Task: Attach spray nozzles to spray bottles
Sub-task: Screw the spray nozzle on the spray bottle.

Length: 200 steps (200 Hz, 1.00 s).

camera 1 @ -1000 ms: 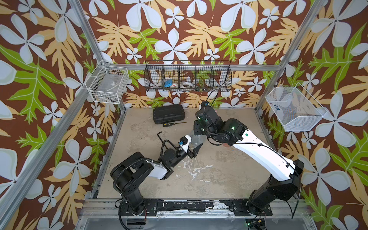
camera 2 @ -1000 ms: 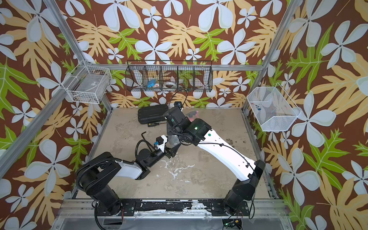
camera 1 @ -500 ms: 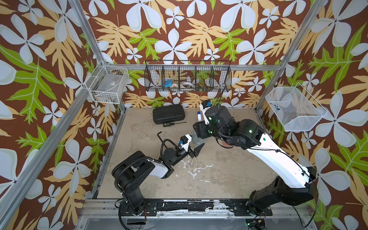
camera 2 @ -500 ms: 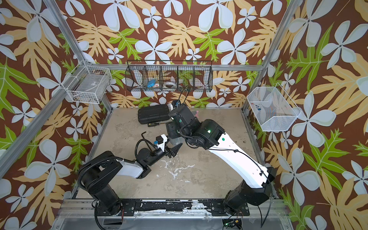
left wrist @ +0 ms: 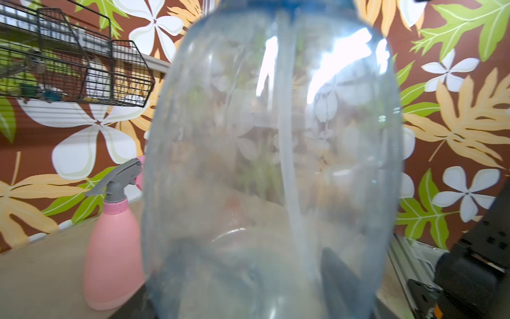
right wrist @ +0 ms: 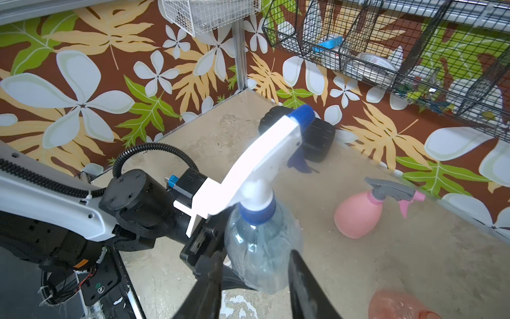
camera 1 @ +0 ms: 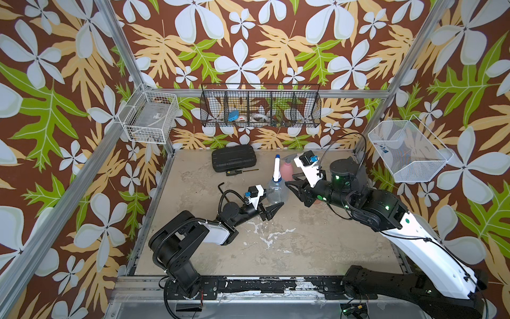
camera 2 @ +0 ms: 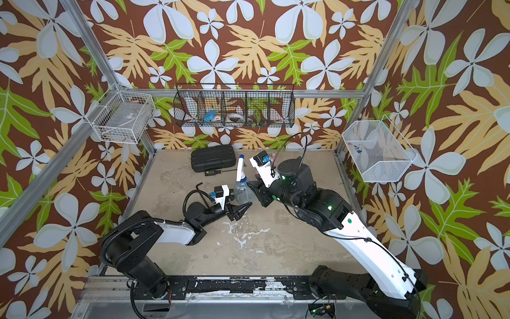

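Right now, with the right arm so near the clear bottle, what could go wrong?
The right gripper has its jaws open right beside the clear bottle; a sideways nudge could tip it in the left gripper, which holds it low down.
The orange bottle is mostly hidden under the right arm and might get knocked over.

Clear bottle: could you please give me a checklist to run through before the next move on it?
1. Left gripper shut on the clear bottle near its base: ok.
2. White and blue nozzle sitting on the bottle's neck: ok.
3. Blue collar screwed fully down: cannot tell.
4. Right gripper open and clear of the bottle: cannot tell; its fingers stand apart, close beside it.
5. Pink bottle upright with grey nozzle on it: ok.
6. Orange bottle fitted with a nozzle: cannot tell, mostly out of view.
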Each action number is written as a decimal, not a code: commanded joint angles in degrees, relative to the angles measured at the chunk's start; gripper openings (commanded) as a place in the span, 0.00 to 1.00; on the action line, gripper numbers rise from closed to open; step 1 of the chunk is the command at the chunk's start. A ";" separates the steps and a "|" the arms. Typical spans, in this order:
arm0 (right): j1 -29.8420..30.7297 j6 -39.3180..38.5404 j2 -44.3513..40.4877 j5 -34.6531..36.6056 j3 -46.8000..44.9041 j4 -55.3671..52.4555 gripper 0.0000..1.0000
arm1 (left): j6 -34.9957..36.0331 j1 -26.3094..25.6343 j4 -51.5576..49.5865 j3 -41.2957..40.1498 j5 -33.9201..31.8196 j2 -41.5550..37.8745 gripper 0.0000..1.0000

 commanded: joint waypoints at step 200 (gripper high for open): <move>-4.72 -1.46 5.97 -13.93 2.64 2.65 0.42 | -3.76 1.02 -1.06 0.83 7.89 -3.24 0.47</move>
